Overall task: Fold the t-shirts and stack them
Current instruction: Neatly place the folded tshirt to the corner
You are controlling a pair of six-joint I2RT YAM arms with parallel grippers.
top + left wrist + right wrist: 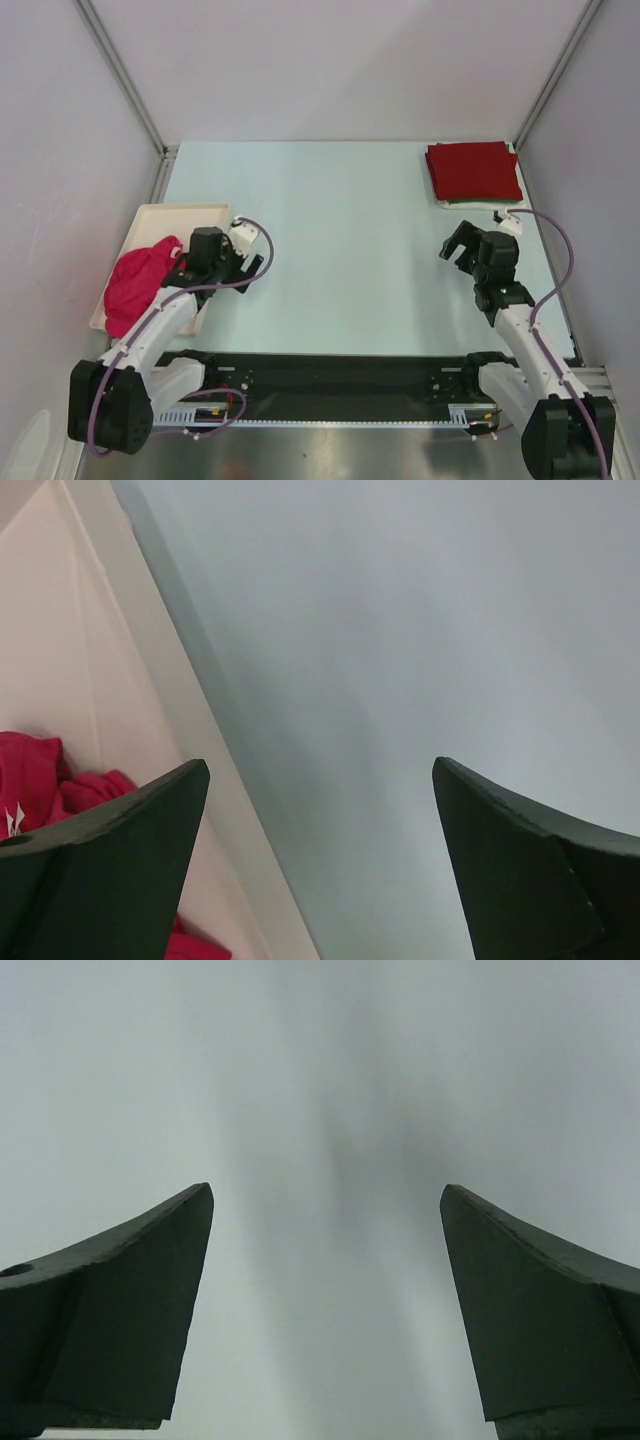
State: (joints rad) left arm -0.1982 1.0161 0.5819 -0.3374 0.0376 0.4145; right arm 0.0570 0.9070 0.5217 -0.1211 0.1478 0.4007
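A dark red t-shirt lies folded flat at the back right of the table, with a thin strip of green cloth showing under its edge. A bright pink t-shirt sits crumpled in the cream tray on the left. My left gripper hangs open just past the tray's right rim, nothing between its fingers. In the left wrist view the gripper is over bare table, with the tray and pink t-shirt to its left. My right gripper stands open and empty in front of the red t-shirt; the right wrist view shows only table.
Pale walls with metal posts close in the table on the left, back and right. A black rail with both arm bases runs along the near edge. The tray sits against the left wall.
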